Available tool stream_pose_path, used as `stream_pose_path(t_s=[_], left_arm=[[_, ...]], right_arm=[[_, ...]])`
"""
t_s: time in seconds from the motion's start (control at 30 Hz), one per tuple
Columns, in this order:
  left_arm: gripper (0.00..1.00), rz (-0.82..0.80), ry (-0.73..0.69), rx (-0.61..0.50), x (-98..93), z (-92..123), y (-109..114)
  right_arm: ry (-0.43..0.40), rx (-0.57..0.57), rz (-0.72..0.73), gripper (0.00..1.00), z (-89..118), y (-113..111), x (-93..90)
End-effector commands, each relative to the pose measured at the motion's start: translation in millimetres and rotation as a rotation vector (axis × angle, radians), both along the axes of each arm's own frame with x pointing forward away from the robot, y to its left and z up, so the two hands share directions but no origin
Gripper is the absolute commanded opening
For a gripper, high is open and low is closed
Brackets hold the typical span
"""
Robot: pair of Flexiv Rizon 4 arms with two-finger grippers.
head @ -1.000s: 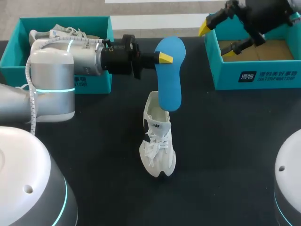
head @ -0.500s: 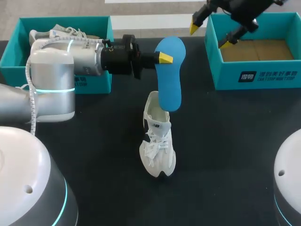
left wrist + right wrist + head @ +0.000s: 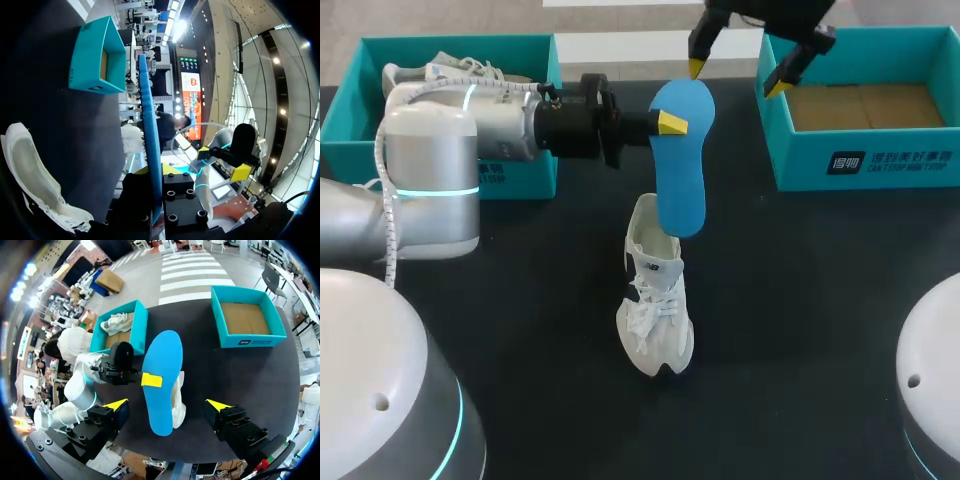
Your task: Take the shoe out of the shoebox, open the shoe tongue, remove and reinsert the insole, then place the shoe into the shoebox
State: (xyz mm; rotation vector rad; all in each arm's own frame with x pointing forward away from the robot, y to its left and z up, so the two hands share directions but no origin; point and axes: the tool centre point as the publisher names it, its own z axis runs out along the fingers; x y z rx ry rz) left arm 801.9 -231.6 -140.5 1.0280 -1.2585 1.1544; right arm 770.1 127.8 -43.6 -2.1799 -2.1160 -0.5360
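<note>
The blue insole point(image 3: 680, 165) hangs upright above the table with my left gripper point(image 3: 665, 122) shut on its upper part. In the left wrist view the insole point(image 3: 150, 145) stands edge-on between the fingers. Its lower end hovers over the heel opening of the white shoe point(image 3: 655, 300), which lies on the black table with its toe toward me. My right gripper point(image 3: 736, 78) is open, high above the insole's top end. From the right wrist view the insole point(image 3: 161, 375) and shoe point(image 3: 179, 402) lie straight below the open right gripper point(image 3: 166, 405).
An empty teal shoebox point(image 3: 860, 160) stands at the back right. A second teal box point(image 3: 350, 110) at the back left holds another white shoe point(image 3: 455, 68), partly hidden by my left arm. Black table surface lies bare around the shoe.
My right gripper has swung left from over the right shoebox to above the insole's top, staying open. The left arm, insole and shoe have not moved.
</note>
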Motion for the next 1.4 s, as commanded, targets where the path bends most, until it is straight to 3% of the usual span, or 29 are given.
stream_pose_path(t_s=[0.03, 0.33, 0.63, 0.9, 1.4], left_arm=[[0.0, -0.001, 0.0, 0.001, -0.4, 0, 0], [0.0, -0.001, 0.0, 0.001, -0.4, 0, 0], [0.0, -0.001, 0.0, 0.001, -0.4, 0, 0], [0.0, -0.001, 0.0, 0.001, -0.4, 0, 0], [0.0, -0.001, 0.0, 0.001, -0.4, 0, 0]], right_arm=[[0.014, -0.182, -0.036, 1.0, 3, 5, 1.5], [0.014, -0.182, -0.036, 1.0, 3, 5, 1.5], [0.027, -0.143, -0.001, 1.0, -10, 33, 3.8], [0.026, -0.16, 0.022, 1.0, -21, 43, 8.3], [0.02, -0.155, 0.008, 1.0, -24, 44, 8.5]])
